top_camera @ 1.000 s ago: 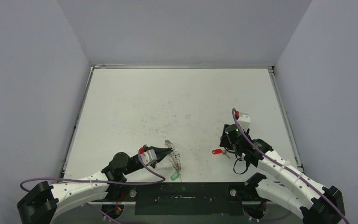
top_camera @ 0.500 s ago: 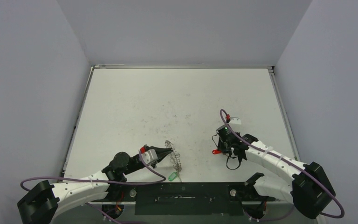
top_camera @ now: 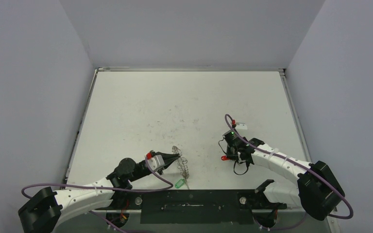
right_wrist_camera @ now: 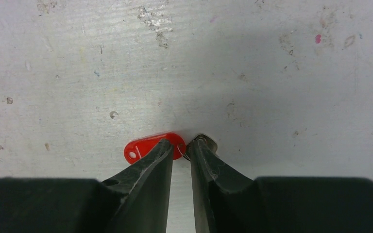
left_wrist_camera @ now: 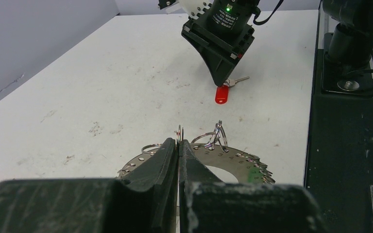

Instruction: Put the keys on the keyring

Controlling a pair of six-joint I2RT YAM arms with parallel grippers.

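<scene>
The keyring (top_camera: 183,166) is held up near the table's front edge. My left gripper (top_camera: 177,156) is shut on one of its small wire loops. In the left wrist view the jaws (left_wrist_camera: 179,143) pinch an upright loop over the flat ring (left_wrist_camera: 233,160). The green-tagged key (top_camera: 180,183) hangs from the ring's near end. The red-tagged key (top_camera: 225,158) lies flat on the table to the right. My right gripper (top_camera: 233,155) points down on it. In the right wrist view the gripper (right_wrist_camera: 180,145) is slightly open, one tip over the red tag (right_wrist_camera: 143,146), the other over the key head (right_wrist_camera: 208,142).
The black base strip (top_camera: 194,204) runs along the table's near edge, just below the keyring. In the left wrist view it shows at the right (left_wrist_camera: 349,121). Grey walls enclose the white table (top_camera: 184,107) on three sides.
My right arm has swung its wrist left and down onto the red-tagged key. The left arm, keyring and green-tagged key have not moved.
</scene>
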